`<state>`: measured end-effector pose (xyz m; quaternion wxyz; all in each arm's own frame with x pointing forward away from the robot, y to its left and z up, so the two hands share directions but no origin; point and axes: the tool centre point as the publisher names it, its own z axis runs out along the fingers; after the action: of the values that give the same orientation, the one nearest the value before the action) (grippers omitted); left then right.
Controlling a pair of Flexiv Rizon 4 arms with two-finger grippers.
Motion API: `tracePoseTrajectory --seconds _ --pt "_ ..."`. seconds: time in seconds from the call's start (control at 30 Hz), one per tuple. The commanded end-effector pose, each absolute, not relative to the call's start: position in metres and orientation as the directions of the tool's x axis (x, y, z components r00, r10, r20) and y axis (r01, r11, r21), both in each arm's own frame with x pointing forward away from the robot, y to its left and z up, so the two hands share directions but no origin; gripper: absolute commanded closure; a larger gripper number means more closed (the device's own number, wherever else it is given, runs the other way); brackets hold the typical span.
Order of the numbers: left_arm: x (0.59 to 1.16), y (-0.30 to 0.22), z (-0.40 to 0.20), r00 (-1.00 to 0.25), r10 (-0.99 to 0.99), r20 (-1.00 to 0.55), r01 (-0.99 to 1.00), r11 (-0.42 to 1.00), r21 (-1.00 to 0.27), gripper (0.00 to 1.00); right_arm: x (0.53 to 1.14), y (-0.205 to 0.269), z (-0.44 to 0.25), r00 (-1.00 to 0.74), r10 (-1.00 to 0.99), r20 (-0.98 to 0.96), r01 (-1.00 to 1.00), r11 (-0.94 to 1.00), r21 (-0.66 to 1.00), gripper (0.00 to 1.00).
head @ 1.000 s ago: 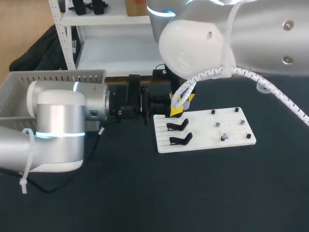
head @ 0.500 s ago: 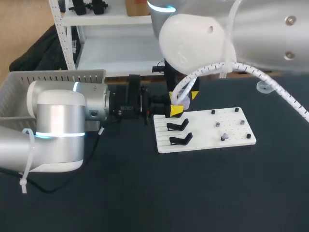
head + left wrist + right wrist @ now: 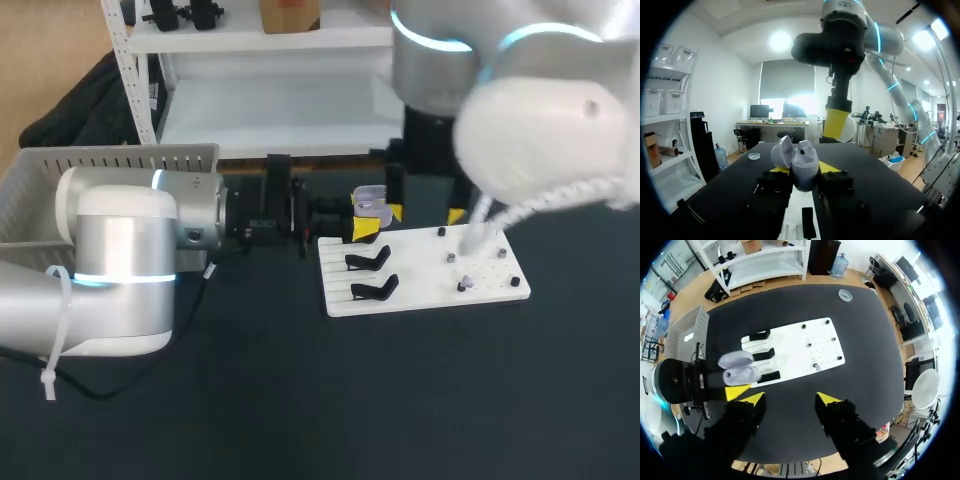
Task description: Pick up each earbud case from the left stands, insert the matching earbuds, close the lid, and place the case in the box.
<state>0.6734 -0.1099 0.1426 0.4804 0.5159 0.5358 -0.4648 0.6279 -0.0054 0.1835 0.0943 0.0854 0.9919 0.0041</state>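
No lettering, number or sign can be read in any view. A small pale patch (image 3: pixel 690 336) on the grey slatted plastic basket (image 3: pixel 700 322) may be a label, too small to read.

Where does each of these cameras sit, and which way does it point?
Head: above and behind, looking down on the table; left arm and right arm show.
Left wrist: on the left arm, looking level along the left gripper, shut on the open case.
Right wrist: high on the right arm, looking down past the open right gripper at the board.
Shared: all three show the case.
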Motion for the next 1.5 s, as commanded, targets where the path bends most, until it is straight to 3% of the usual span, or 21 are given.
tracePoseTrajectory --seconds 0.03,0.13,0.33,0.67,0.93,1.1,1.5 --pt "0.673 -0.110 0.142 -0.005 0.104 -0.995 0.999 0.040 -0.001 1.00 0.614 -0.029 0.173 -0.935 0.202 -0.292 0.178 0.978 0.108 0.37" --pt "0.673 -0.110 0.142 -0.005 0.104 -0.995 0.999 0.040 -0.001 1.00 0.613 -0.036 0.163 -0.927 0.228 -0.298 0.199 0.972 0.126 0.40" --pt "0.673 -0.110 0.142 -0.005 0.104 -0.995 0.999 0.040 -0.001 1.00 0.614 -0.049 0.136 -0.913 0.274 -0.303 0.229 0.957 0.176 0.20" --pt "0.673 -0.110 0.142 -0.005 0.104 -0.995 0.999 0.040 -0.001 1.00 0.627 -0.070 0.092 -0.871 0.435 -0.228 0.395 0.896 0.202 0.29" --pt "0.673 -0.110 0.142 -0.005 0.104 -0.995 0.999 0.040 -0.001 1.00 0.638 -0.074 0.067 -0.891 0.406 -0.204 0.360 0.905 0.229 0.31" --pt "0.673 -0.110 0.142 -0.005 0.104 -0.995 0.999 0.040 -0.001 1.00 0.645 -0.073 0.058 -0.902 0.376 -0.214 0.320 0.913 0.254 0.25" --pt "0.673 -0.110 0.142 -0.005 0.104 -0.995 0.999 0.040 -0.001 1.00 0.653 -0.064 0.034 -0.911 0.364 -0.192 0.297 0.904 0.308 0.25"
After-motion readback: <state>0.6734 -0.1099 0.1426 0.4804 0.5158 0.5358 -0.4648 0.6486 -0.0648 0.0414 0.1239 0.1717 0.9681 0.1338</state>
